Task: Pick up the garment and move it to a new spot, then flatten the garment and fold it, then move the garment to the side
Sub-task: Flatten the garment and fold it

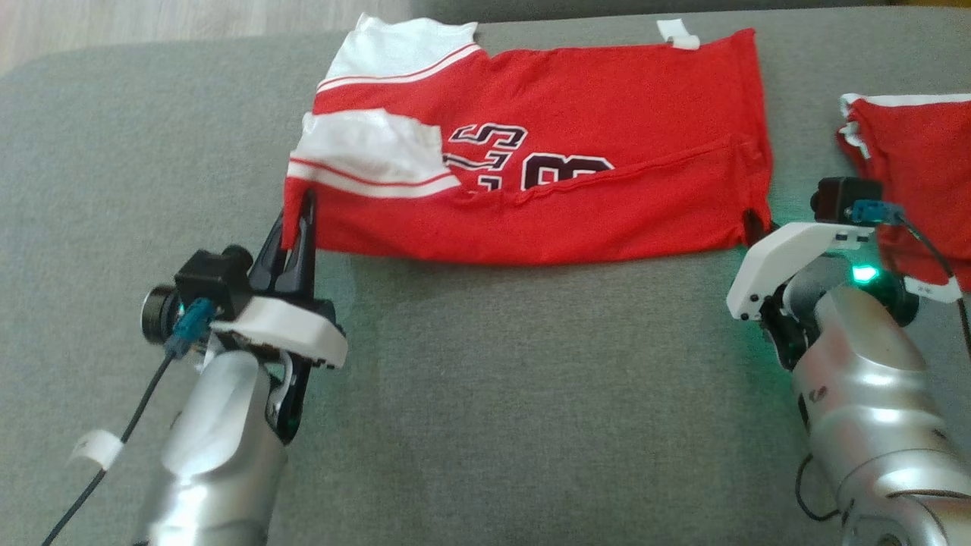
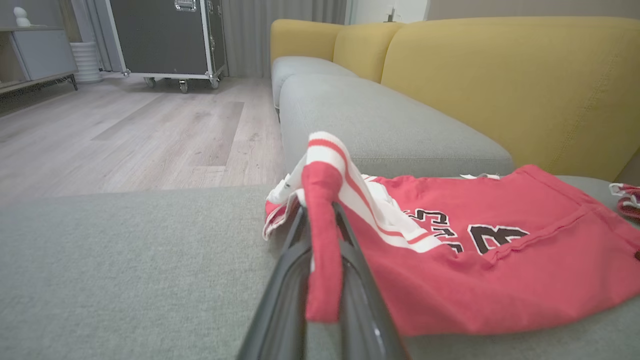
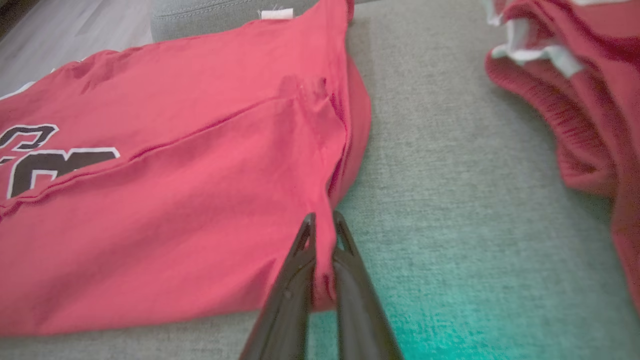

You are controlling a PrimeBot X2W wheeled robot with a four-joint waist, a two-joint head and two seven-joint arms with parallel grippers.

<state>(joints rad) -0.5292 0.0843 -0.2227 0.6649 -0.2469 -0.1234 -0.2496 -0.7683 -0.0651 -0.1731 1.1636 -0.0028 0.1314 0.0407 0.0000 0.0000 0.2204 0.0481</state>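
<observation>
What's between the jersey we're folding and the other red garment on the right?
Just bare grey cushion. The right wrist view shows it running uninterrupted between the jersey and the other red garment.

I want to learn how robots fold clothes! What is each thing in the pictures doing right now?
red jersey: spread out, partly folded, both near corners pinched.
left gripper: fingers shut on the jersey's near left corner.
right gripper: fingers shut on the jersey's near right corner.
other red garment: folded, lying apart to the right, untouched.
grey cushion: bearing both garments.
</observation>
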